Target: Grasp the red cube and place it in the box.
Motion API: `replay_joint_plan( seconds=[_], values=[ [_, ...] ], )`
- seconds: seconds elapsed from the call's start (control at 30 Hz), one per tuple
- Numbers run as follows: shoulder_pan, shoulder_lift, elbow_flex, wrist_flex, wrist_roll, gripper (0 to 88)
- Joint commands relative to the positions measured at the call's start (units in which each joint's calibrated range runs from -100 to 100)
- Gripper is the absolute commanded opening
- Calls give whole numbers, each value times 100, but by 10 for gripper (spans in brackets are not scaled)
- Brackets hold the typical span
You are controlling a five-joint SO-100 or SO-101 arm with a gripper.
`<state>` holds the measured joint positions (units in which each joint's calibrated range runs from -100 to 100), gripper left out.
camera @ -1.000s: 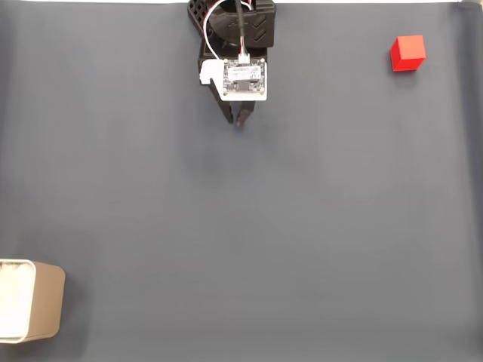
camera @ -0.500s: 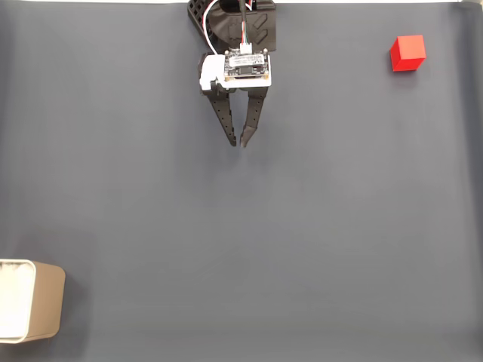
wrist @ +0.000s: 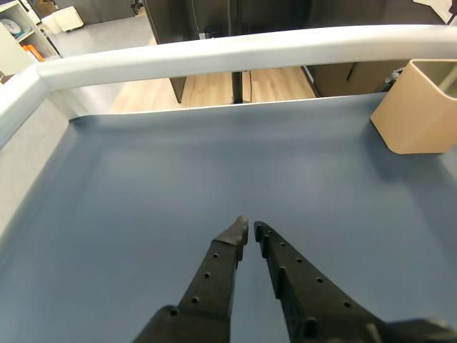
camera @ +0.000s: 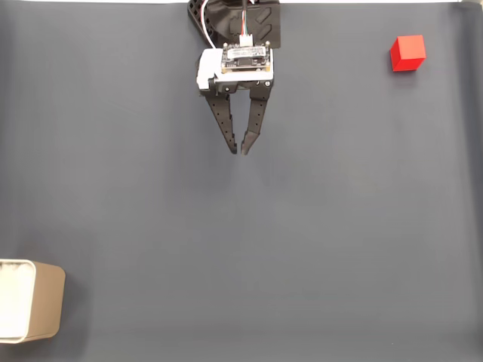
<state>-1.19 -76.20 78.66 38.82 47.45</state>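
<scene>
Gripper [camera: 239, 151] nearly closed and empty, at the top centre of the fixed view.
The two black fingers [camera: 223, 121] converge to a narrow gap at the tips and touch neither object. The red cube [camera: 407, 53] rests on the grey mat [camera: 302, 249] at upper right, well apart from the gripper. The box [camera: 47, 309] stands at the lower left edge; in the wrist view it appears at upper right [wrist: 421, 107], beyond the gripper [wrist: 249, 229].
</scene>
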Motion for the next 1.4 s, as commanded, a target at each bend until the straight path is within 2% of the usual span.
replay_joint_plan(
  seconds=[0.0,0.37,0.8,1.03,1.37],
  values=[
    [-2,393,-841,-120,-34,2],
    [-23,1442,-2319,85,0,2],
    [-442,2776,-4162,1208,103,1],
    [-890,3132,-4800,1806,254,0],
    [-1927,3106,-4965,2060,410,2]
  ],
)
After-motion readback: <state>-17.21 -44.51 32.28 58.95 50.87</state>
